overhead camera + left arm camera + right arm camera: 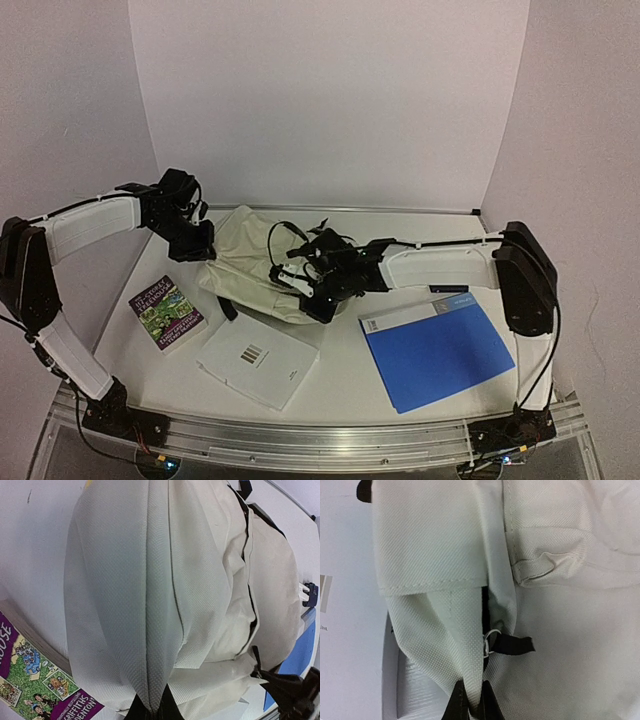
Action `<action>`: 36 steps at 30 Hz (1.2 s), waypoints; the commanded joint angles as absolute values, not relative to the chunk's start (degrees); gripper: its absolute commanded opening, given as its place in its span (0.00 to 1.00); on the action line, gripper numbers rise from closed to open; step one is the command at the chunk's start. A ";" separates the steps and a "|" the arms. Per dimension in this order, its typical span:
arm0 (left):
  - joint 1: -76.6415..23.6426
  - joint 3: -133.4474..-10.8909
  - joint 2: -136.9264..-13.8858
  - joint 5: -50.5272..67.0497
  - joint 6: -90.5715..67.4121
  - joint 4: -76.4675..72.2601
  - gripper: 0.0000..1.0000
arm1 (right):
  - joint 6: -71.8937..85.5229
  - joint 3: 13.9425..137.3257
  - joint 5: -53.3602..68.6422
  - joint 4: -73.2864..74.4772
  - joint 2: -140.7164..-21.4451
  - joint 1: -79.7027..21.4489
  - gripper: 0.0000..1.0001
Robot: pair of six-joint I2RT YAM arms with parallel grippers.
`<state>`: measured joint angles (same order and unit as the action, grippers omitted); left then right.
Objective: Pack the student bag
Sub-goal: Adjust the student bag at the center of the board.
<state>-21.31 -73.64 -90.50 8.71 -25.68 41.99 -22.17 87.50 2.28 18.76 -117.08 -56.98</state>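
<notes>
Backpack (250, 265) lies slumped at the middle of the table (340, 405), between the two arms. Cream cloth is bunched, and black straps trail toward the far side. No open mouth or lining shows in any view.

Left gripper (200, 243): clenched on a raised fold of cloth at the bag's far-left edge. The left wrist view shows the ridge of the fold running straight into the pinch.

Right gripper (320, 298): clenched on a fold at the bag's near-right side. Its fingers (457, 707) nip the cloth just below the zipper pull (490, 641) and its black tab (515, 644). The tab itself looks free, not gripped.

Items outside the bag:
- comic-covered book (168, 312), near left
- white booklet (258, 358), just in front of the bag
- blue folder (435, 348), to the right

Cannot tell whether the booklet's far corner touches the bag.

Step, as judged: opening stage. Both arms hold cloth to brace and tension it, and nothing is packed yet.

Next move likely calls for the left pinch to act as a steady anchor. The right would either draw its fold away or let go and take the tab. The tab is small and lies flat on the cloth, so a fine approach is needed.

Risk: soft cloth may drag the whole bag instead of parting the zip.
</notes>
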 commanded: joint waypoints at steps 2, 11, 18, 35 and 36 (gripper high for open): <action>-12.29 -75.21 -89.60 14.01 -29.62 35.89 0.00 | -38.10 76.31 -26.27 -10.28 -109.31 -62.75 0.00; -11.13 -74.90 -94.57 19.26 -26.89 35.00 0.11 | -67.45 64.90 -42.58 -58.11 -122.93 -71.00 0.00; -11.09 -74.08 -95.16 18.87 -26.58 34.68 0.10 | -80.35 62.67 -46.12 -79.63 -131.79 -73.38 0.00; -11.08 -73.70 -94.47 19.17 -24.76 33.81 0.11 | -36.91 65.09 -27.34 -17.73 -105.07 -73.34 0.81; -11.09 -73.51 -94.36 19.30 -24.68 33.62 0.11 | -32.18 67.87 -22.35 -11.07 -104.09 -72.21 0.84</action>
